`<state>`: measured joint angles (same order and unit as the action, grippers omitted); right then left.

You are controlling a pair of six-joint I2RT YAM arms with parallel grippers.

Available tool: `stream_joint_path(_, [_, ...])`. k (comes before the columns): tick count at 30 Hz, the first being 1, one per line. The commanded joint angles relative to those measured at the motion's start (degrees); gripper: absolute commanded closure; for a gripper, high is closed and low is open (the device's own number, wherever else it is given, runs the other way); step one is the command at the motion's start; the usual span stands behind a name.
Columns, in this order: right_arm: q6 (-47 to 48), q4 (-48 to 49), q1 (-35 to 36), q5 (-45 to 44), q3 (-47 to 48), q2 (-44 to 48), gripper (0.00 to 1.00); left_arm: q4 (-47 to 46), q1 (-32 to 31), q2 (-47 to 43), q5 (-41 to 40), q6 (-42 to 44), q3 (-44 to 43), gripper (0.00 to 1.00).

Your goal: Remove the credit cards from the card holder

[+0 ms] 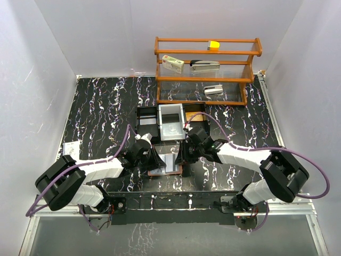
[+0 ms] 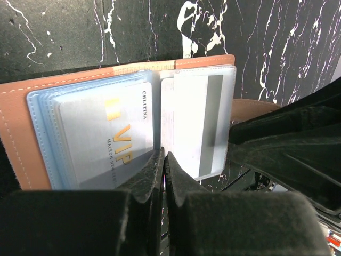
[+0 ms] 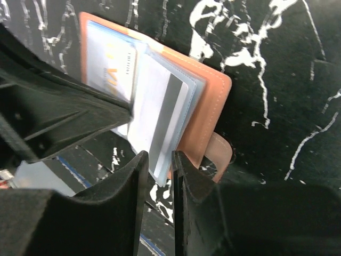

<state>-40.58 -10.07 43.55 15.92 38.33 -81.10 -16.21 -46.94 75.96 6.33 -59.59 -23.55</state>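
- Table (image 1: 101, 106): black marble pattern. A white slip (image 1: 71, 148) lies at its left edge.
- Left gripper (image 2: 164, 157): jaws all but closed, with the tips at the near edge of the holder beside the fold. Whether they pinch a sleeve cannot be told.
- Card holder (image 2: 16, 122): lies open and flat on the table between the two grippers, near the arm bases. The salmon cover is underneath and the pale blue sleeves face up.
- Left sleeve: contains a grey card (image 2: 114, 141) lettered "VIP" in gold.
- Right sleeve: contains a pale card (image 2: 197, 122) with a grey stripe, fully seated.
- Right gripper (image 3: 160, 154): narrow gap, with the corner of the striped card's sleeve lying in it. Clamping cannot be confirmed.
- Trays, just behind the holder in a row:
  - black tray (image 1: 140, 114);
  - white tray (image 1: 160, 122) touching it;
  - second black tray (image 1: 194, 108), partly hidden by the right arm.
  - Contents of all three cannot be made out.
- Wooden rack (image 1: 208, 79), at the back right:
  - top tier: yellow block (image 1: 213, 45);
  - middle tier: box (image 1: 173, 64) and stapler (image 1: 205, 64);
  - lower tier: small white object (image 1: 213, 90).
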Motion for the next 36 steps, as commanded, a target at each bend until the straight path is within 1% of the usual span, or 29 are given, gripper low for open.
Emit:
stream_joint_path(1, [-1.3,4.3,0.2,2.3,3.3,1.5,0.77,-0.1,0.0,-1.5,-0.5,0.9,-0.2,1.00])
stream_joint_path(5, [-1.2,2.3,0.2,-0.5,4.3,-0.3,0.76,-0.1,0.1,-1.0,0.0,1.1,-0.7,0.99])
stream_joint_path(8, [-0.7,-2.0,0.2,-5.3,5.4,-0.6,0.76,0.4,0.1,-1.1,0.0,1.2,-0.9,0.94])
stream_joint_path(12, [-0.8,-3.9,0.2,-8.5,5.4,2.0,0.72,0.2,0.0,-1.2,-0.2,1.1,-0.5,0.88])
stream_joint_path(15, [-0.4,-3.2,0.2,-7.1,5.6,3.0,0.72,0.0,0.1,-1.1,-0.2,1.2,-0.6,0.82])
stream_joint_path(20, [-0.9,2.4,0.1,1.5,5.2,0.9,0.75,0.0,0.0,-0.5,-0.2,1.2,-1.0,0.76])
stream_joint_path(23, [-1.8,5.9,0.2,3.8,4.8,-0.6,0.76,0.1,0.1,-0.6,-0.6,1.3,-0.9,0.73])
stream_joint_path(26, [-1.9,5.1,0.2,2.5,4.6,-3.2,0.76,0.0,0.0,-0.8,-0.7,1.1,-0.7,0.71])
stream_joint_path(30, [-1.3,5.2,0.2,1.3,2.6,-6.7,0.76,1.2,0.0,-1.1,-1.0,1.6,-1.2,0.64])
stream_joint_path(32, [-0.9,5.3,0.2,-0.2,1.1,-7.9,0.78,2.1,0.0,-1.7,-1.2,1.8,-1.5,0.61])
stream_joint_path(34, [0.4,5.4,0.2,-2.2,-0.2,-8.4,0.79,0.9,0.0,-3.0,-1.2,1.6,-0.8,0.60])
stream_joint_path(36, [1.9,4.5,0.2,-3.6,-0.7,-8.7,0.80,-1.1,0.0,-4.7,-1.1,0.7,0.8,0.56])
